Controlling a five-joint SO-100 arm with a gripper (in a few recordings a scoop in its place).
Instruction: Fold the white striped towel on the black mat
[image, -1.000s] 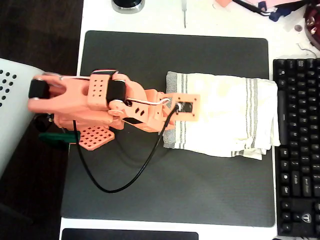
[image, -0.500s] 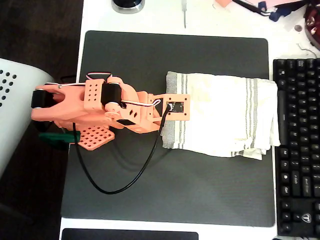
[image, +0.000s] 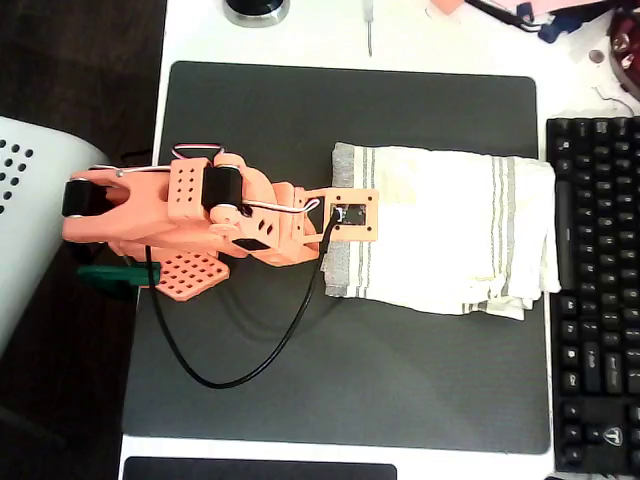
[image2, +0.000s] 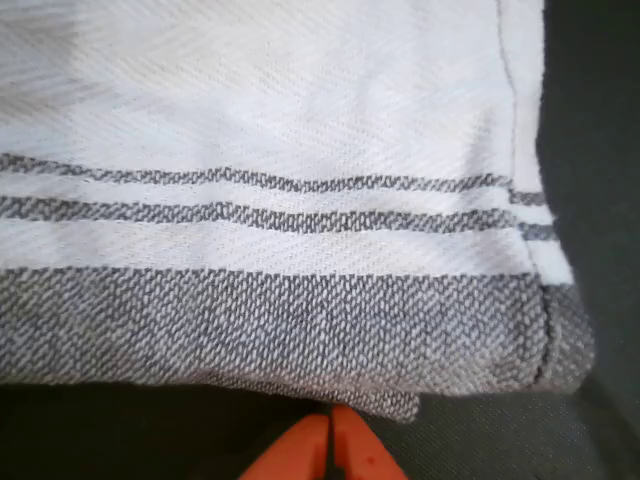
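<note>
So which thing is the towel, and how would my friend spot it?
Find the big black mat covering most of the white table. On its right half, beside the black keyboard, lies a folded cloth: that is the towel. It is the one pale, soft thing there, off-white with thin grey stripes near its left and right ends.

The white striped towel (image2: 280, 170) fills most of the wrist view, its weave sharp and close. A broad grey band runs along its lower edge, with two narrow grey stripes above it and plain off-white cloth beyond. At the right the folded edge shows layers. The black mat (image2: 600, 120) shows right and below. The orange gripper (image2: 330, 428) tips meet together just below the towel's hem.
</note>
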